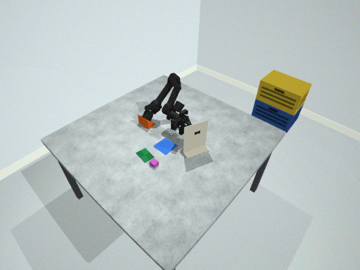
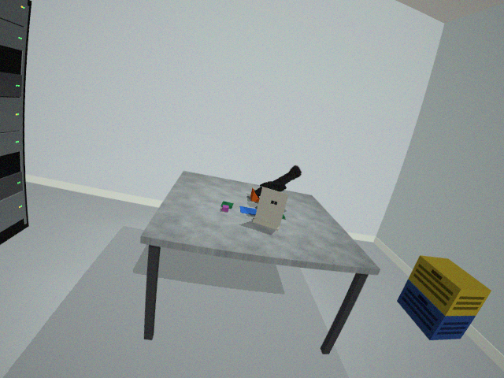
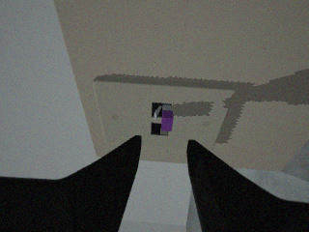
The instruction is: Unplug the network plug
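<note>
The upright beige panel (image 1: pixel 195 142) (image 2: pixel 269 213) (image 3: pixel 193 29) stands on the table. In the wrist view its raised plate has two dark openings, one above the other. The purple plug (image 3: pixel 167 121) sticks out at the upper opening. A thin pale strip shows beside it; I cannot tell surely whether it is the tab. My gripper (image 1: pixel 184 125) (image 3: pixel 164 143) is partly open and empty, in front of the panel. In the wrist view its fingertips appear just below the plug, one to each side. A blue square (image 1: pixel 165 145) (image 2: pixel 247 210) and a green square (image 1: pixel 144 154) (image 2: pixel 227 204) lie flat; which is the marked one is unclear.
A magenta block (image 1: pixel 153 162) (image 2: pixel 224 208) lies beside the green square. An orange wedge-like piece (image 1: pixel 145 121) (image 2: pixel 254 195) stands by the arm's base. A bit of another green thing (image 2: pixel 283 216) shows beside the panel. Stacked yellow and blue crates stand beyond the table.
</note>
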